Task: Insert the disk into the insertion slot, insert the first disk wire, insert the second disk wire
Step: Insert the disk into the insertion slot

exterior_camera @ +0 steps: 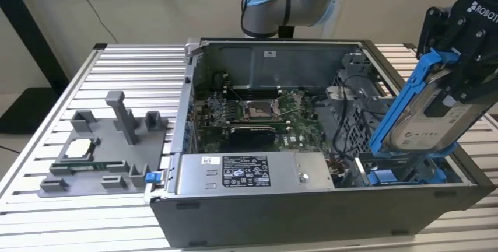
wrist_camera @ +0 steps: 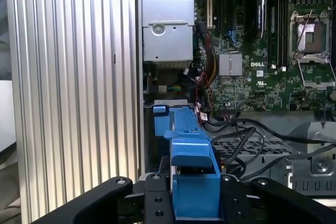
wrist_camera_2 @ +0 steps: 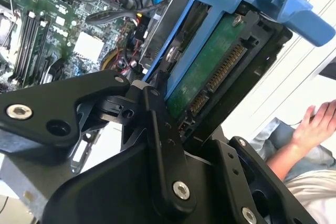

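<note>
Near corner of the case [exterior_camera: 311, 214], exterior view's right: the blue-railed insertion slot [exterior_camera: 404, 175]. Right over it we have the disk [exterior_camera: 424, 118], steeply tilted, lower end at the slot; touching or not, we cannot tell. The gripper [exterior_camera: 460, 81] is clamped on the disk's upper part. Beyond, the motherboard [exterior_camera: 257, 112].

Ribbed metal table before a plain cream wall.

The table [exterior_camera: 132, 65] was topped with pale aluminium slats, evenly and softly lit in the exterior view; in the first wrist view those slats [wrist_camera: 68, 103] caught a brighter sheen. Behind the table stood a bare cream wall [exterior_camera: 171, 7], with a thin dark cable [exterior_camera: 87, 7] hanging down it. At the exterior view's left a black post [exterior_camera: 31, 36] rose from a dark base [exterior_camera: 23, 109] on what looked like a pale floor [exterior_camera: 9, 153].
</note>
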Robot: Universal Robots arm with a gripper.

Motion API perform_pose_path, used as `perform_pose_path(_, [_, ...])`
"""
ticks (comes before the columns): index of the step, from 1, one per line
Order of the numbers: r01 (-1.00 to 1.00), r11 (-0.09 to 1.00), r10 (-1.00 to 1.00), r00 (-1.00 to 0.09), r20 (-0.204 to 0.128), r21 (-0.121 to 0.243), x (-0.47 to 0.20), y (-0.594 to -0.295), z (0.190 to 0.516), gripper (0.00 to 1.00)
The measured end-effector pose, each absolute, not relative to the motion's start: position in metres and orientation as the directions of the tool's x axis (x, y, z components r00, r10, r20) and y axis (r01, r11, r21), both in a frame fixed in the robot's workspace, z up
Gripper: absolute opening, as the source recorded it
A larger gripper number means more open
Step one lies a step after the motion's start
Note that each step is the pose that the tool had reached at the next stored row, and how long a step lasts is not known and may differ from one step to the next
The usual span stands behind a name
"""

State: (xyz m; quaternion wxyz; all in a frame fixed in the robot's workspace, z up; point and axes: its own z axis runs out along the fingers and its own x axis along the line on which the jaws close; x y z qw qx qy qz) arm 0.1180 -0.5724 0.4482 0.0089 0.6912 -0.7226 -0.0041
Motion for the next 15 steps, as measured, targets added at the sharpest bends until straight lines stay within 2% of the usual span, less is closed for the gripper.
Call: perform_pose_path(15, [-0.999, 0.044, -0.999, -0.044, 0.007, 0.018, 0.118, -0.5726, 0.4444, 0.0])
